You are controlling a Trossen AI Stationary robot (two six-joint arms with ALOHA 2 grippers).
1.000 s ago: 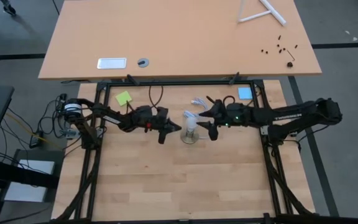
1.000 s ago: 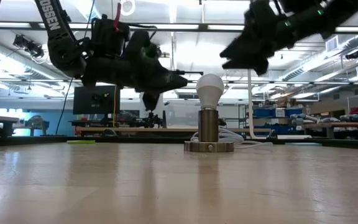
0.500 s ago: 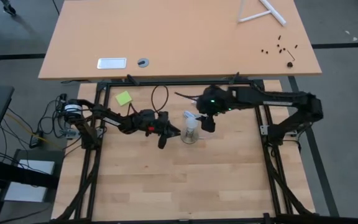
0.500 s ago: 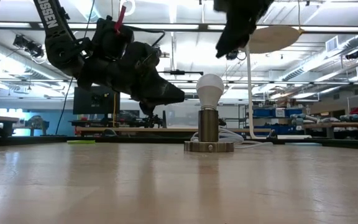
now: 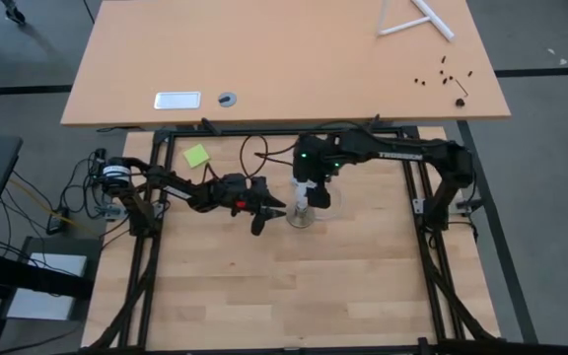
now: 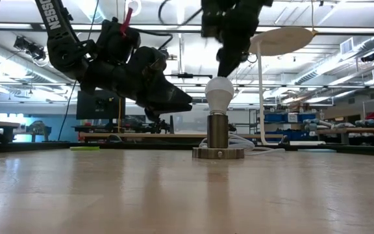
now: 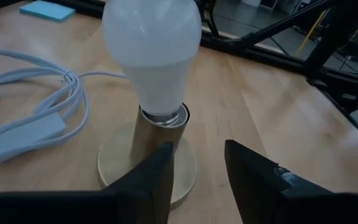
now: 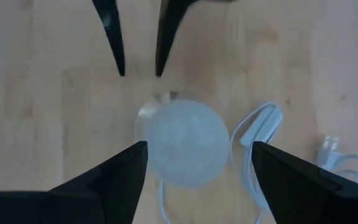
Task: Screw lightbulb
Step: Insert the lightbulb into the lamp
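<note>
The lightbulb (image 6: 219, 90) stands upright in its socket (image 6: 219, 138), round end up. The right claw (image 8: 193, 163) hangs open above it; the left claw (image 7: 197, 162), beside the socket, is open and empty.

The right arm reaches in from the right side and bends over the bulb (image 6: 219, 91), wrist turned so the right gripper (image 8: 194, 158) points straight down at it from above. Its fingers (image 8: 114, 177) stand wide apart, one on each side of the bulb's dome, not touching it. The left arm stretches in low from the left, its left gripper (image 7: 194, 158) level and just beside the bulb, fingers (image 7: 151, 174) parted with a narrow gap, holding nothing.
</note>
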